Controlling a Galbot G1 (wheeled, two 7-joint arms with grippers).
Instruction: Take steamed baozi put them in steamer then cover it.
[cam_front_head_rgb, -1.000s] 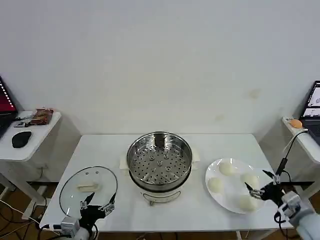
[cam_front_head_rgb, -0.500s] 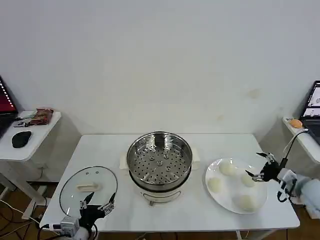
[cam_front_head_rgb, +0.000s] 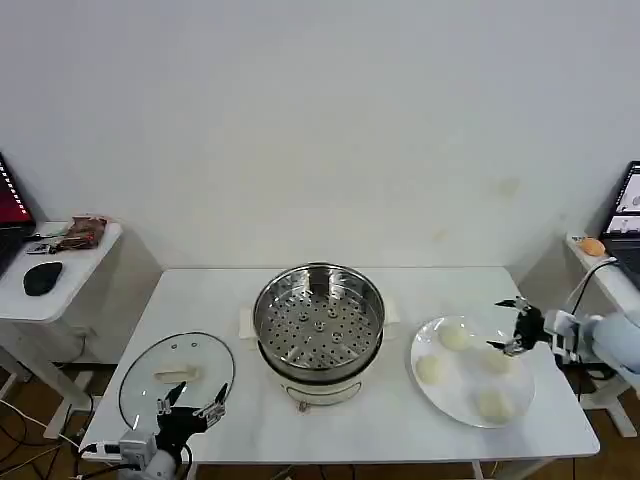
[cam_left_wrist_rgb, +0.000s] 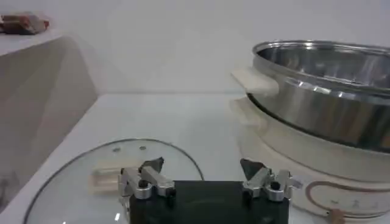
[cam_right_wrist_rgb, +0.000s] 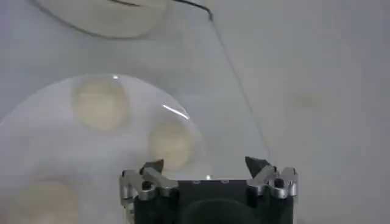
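Sitting mid-table (cam_front_head_rgb: 200, 300), steamer (cam_front_head_rgb: 318, 322) is empty; cover (cam_front_head_rgb: 177, 378) lies flat to its left, 4 baozi (cam_front_head_rgb: 431, 369) on plate (cam_front_head_rgb: 463, 410) to its right. Right gripper (cam_front_head_rgb: 511, 325) hovers over plate's far-right edge, fingers spread, holding nothing; left gripper (cam_front_head_rgb: 188, 410) at table's front edge by cover, also spread, nothing held.

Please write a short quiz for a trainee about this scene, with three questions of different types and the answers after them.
1. True or false: the steamer already holds a baozi.
2. How many baozi lie on the white plate?
3. Which is nearer to the cover: A) the left tool or B) the right tool?

Key
1. False: its perforated tray is bare.
2. Four.
3. A. The left tool sits open at the cover's near edge; the right tool is open over the plate.
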